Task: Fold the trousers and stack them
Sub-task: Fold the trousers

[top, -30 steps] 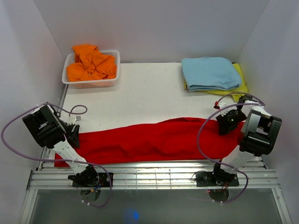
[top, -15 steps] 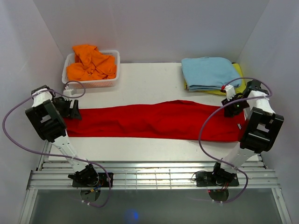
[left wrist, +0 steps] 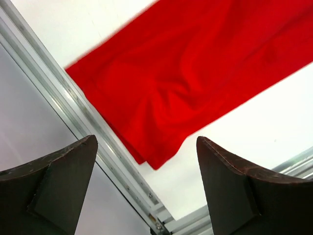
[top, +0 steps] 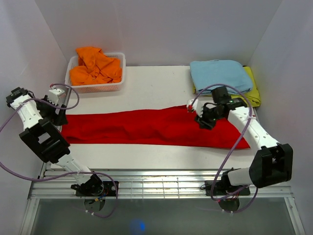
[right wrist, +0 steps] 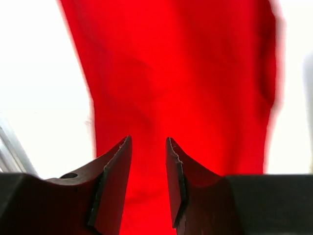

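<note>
Bright red soft-fabric trousers (top: 146, 128) lie as one long wrinkled band across the white table's (top: 146, 93) middle (left end at its edge). Left gripper (left wrist: 146, 142) spread wide, empty; right gripper (right wrist: 148, 142) narrowly parted, empty.

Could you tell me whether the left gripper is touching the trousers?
Apart. The left wrist view shows the left gripper open above the trousers, with both fingers clear of the cloth.

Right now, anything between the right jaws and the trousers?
Nothing visible. In the right wrist view the right jaws hang directly over the trousers, with only red cloth showing through their narrow gap. From above, the basket and the folded blue cloth sit farther back, off that path.
</note>
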Available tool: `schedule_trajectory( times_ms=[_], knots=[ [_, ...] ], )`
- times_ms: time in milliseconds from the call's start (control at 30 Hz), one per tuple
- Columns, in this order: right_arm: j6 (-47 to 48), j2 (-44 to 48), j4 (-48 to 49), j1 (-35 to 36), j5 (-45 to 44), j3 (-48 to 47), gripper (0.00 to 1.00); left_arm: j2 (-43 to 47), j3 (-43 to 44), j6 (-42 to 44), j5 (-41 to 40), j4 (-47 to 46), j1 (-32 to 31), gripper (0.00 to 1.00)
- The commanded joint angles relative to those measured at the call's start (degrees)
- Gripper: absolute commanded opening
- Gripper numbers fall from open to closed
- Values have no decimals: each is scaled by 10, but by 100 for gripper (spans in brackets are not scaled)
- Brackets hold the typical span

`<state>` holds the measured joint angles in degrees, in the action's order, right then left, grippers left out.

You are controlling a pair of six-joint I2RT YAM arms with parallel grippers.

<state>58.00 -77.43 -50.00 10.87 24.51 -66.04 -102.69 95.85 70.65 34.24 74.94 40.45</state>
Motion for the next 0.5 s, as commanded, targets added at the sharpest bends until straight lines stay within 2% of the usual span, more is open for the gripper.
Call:
schedule_trajectory(
  times_ms=[0,100,233,400,467],
  knots=[
    [-32,-8,29,80,-73,66,39,-6,-32,89,-15,30,26,94],
    [-18,-11,39,107,-96,89,41,-1,-65,131,-27,26,50,94],
    [5,5,34,114,-125,116,60,30,-133,228,-35,5,87,95],
    [27,35,21,125,-151,155,70,105,-262,345,-55,-93,97,96],
    [39,46,25,126,-165,182,71,115,-282,365,-55,-115,97,97]
  ],
)
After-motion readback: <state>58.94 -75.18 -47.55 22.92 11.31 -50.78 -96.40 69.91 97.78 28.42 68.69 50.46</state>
